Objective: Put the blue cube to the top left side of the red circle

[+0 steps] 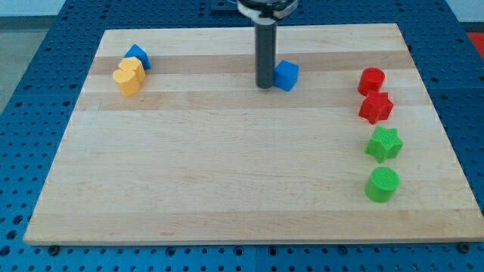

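Item: blue cube [286, 75], far centre, my tip [264, 85] (no jaws, nothing held) touching its left face; push under way; next: shove rightward to red circle's [371, 80] far-left.

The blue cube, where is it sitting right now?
The blue cube sits near the board's top edge, just right of centre, with my tip right beside it on its left and the red circle further right.

Blue cube [286, 75], red circle [371, 80], pale wooden board [227, 174].
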Motion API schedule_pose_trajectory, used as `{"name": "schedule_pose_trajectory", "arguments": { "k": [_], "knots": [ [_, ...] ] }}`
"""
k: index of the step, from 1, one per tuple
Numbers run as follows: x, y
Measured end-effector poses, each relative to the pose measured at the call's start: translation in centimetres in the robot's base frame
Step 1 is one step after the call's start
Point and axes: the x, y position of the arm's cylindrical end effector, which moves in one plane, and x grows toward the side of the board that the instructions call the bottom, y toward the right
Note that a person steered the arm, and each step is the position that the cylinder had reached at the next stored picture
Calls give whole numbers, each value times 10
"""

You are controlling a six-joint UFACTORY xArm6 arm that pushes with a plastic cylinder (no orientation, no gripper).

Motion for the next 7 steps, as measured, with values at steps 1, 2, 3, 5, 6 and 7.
{"name": "schedule_pose_trajectory", "arguments": {
  "k": [1,2,3,5,6,7],
  "knots": [
    [-10,48],
    [-36,59],
    [-58,81],
    [-56,68],
    [-5,50],
    [-3,96]
  ]
}}
